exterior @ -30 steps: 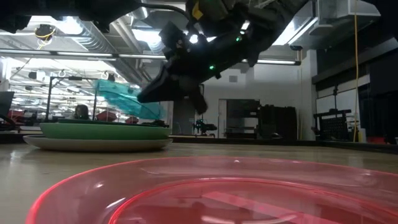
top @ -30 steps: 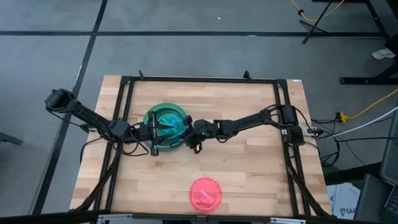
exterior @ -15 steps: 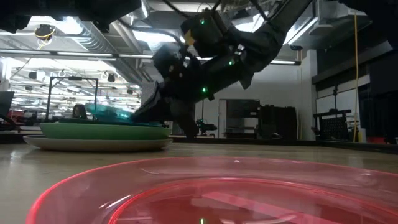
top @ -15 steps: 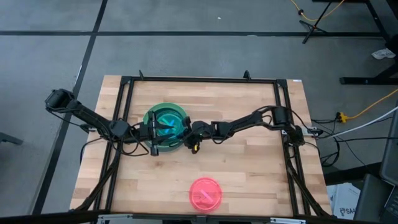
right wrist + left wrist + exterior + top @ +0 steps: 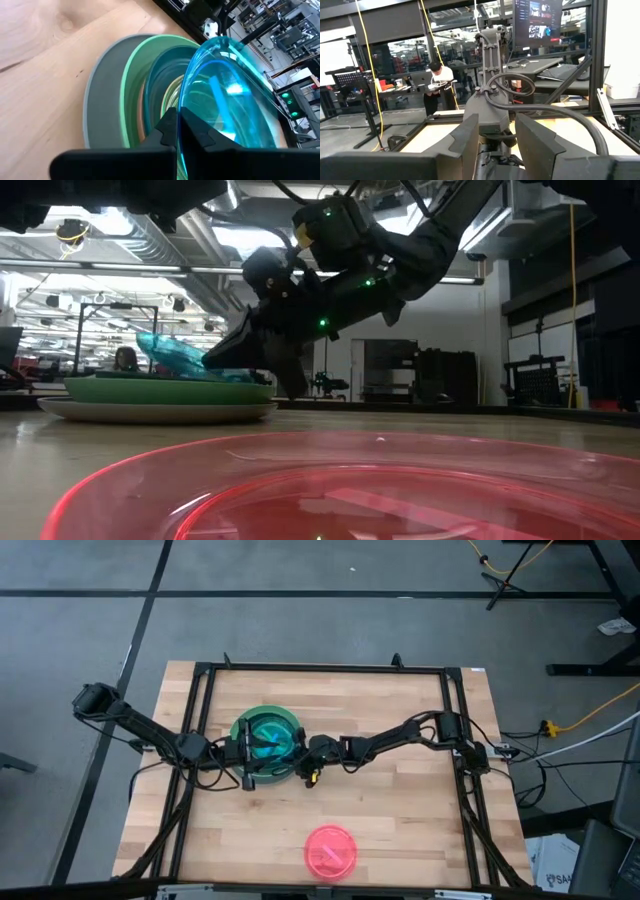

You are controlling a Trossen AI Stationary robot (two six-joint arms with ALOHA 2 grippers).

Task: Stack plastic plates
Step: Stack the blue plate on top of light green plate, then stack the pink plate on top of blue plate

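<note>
A stack of plates (image 5: 242, 726) stands at the table's middle left: grey (image 5: 100, 115) at the bottom, then light green (image 5: 134, 75), then dark teal (image 5: 159, 82). A translucent blue plate (image 5: 268, 738) tilts above the stack (image 5: 160, 392). My right gripper (image 5: 300, 748) reaches in from the right and is shut on the blue plate (image 5: 180, 355). My left gripper (image 5: 247, 756) hovers open (image 5: 495, 142) at the stack's left near side. A translucent pink plate (image 5: 330, 850) lies flat near the near edge. My right gripper (image 5: 177, 130) pinches the blue plate's right rim (image 5: 186, 107) between its two fingers, slanting down from the table's right. The plate is tilted: the held rim sits low over the stack, and the opposite rim (image 5: 145, 340) stands raised to the left.
The pink plate (image 5: 350, 490) fills the foreground of the low view. A black frame (image 5: 320, 668) runs along the table's edges. Bare wood lies right of the stack and between the stack and the pink plate. A person stands in the room behind (image 5: 437, 82).
My right gripper moved a little toward the table's left and down onto the stack with the blue plate. The plate came down from a raised tilt to nearly flat on the stack, then tipped again with its left rim up.
</note>
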